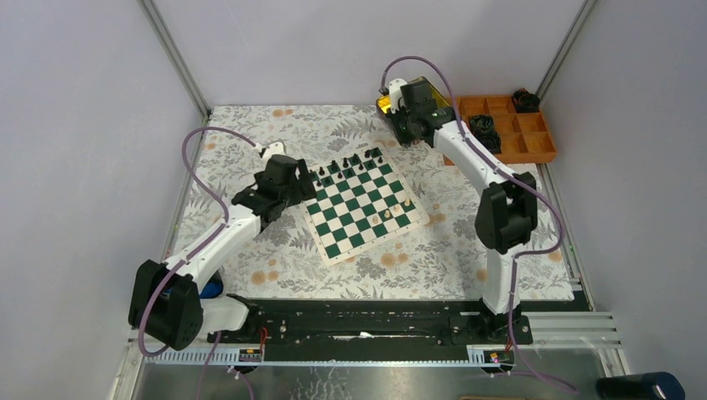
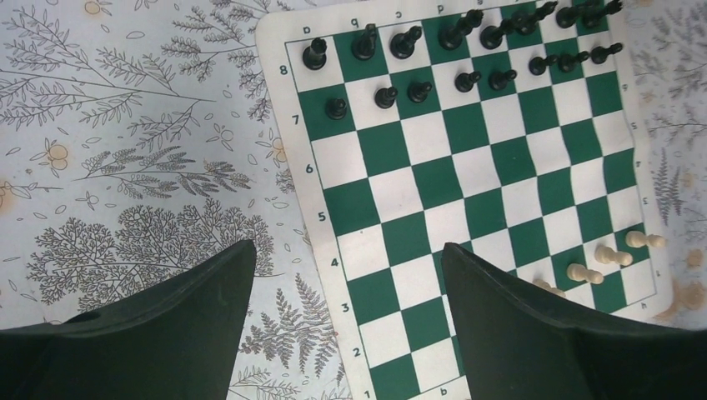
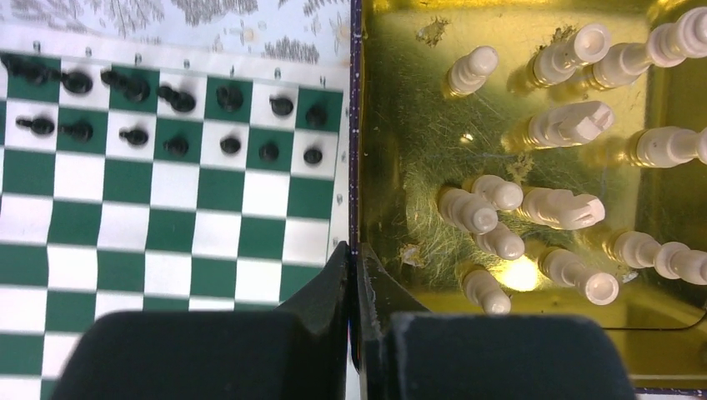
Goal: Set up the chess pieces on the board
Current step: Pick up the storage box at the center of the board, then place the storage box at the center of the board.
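Green-and-white checked board (image 1: 364,204) lies mid-frame in the top view: black chess pieces (image 2: 406,40) on its far rows, a few cream pieces (image 2: 613,256) near one corner. Just beside it, a shiny gold rectangular tin (image 3: 400,100) holds more cream chess pieces (image 3: 563,208). The orange compartment tray (image 1: 542,143), upper right, holds crumpled black bags. The left gripper (image 2: 346,250) is spread over the board's edge; the right gripper (image 3: 354,258) is pressed together at the tin's wall.

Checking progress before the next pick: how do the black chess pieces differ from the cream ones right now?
The black pieces stand in two neat rows along one edge of the board; most cream pieces lie jumbled in the gold tin beside it. Black looks fully placed, while only a few cream ones sit on the board, near the opposite corner. Both sets are similar small figures.
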`<state>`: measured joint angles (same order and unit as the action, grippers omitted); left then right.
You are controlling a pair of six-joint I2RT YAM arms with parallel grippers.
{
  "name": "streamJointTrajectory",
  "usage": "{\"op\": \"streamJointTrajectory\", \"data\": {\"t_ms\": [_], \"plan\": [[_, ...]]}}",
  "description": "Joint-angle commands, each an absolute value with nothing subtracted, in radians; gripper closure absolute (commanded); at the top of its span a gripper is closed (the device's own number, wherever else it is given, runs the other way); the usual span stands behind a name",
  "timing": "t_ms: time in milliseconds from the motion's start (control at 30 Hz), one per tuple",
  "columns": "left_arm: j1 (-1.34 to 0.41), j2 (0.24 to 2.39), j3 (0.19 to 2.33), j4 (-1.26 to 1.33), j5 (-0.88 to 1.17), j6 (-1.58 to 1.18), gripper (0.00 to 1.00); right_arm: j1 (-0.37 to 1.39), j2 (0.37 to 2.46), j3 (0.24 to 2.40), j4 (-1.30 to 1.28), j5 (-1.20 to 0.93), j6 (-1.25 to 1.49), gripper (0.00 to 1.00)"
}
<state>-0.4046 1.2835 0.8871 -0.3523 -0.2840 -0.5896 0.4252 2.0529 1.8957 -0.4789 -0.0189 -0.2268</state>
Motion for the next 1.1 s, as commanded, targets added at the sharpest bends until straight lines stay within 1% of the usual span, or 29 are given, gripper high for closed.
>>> {"op": "streamJointTrajectory", "data": {"t_ms": [0,333,367,400,567,767,1067], "plan": [[-0.403,1.228,0.87,-0.344,-0.272,-0.571,0.1,0.432,1.83,1.75,-0.45,0.047,-0.189,1.0],[-0.434,1.18,0.858,-0.364,-0.28,-0.569,0.1,0.431,1.481,1.285,-0.395,0.087,-0.071,1.0],[-0.437,1.181,0.858,-0.364,-0.28,-0.571,0.04,0.432,1.456,1.249,-0.394,0.09,-0.061,1.0],[-0.44,1.182,0.859,-0.364,-0.281,-0.573,0.02,0.433,1.43,1.213,-0.392,0.095,-0.052,1.0],[-0.459,1.188,0.861,-0.362,-0.294,-0.581,0.01,0.432,1.326,1.057,-0.364,0.109,-0.006,1.0],[-0.481,1.228,0.876,-0.358,-0.31,-0.587,0.01,0.433,1.271,0.947,-0.34,0.129,0.062,1.0],[-0.506,1.285,0.91,-0.354,-0.326,-0.584,0.01,0.431,1.302,0.866,-0.259,0.168,0.108,1.0]]}}
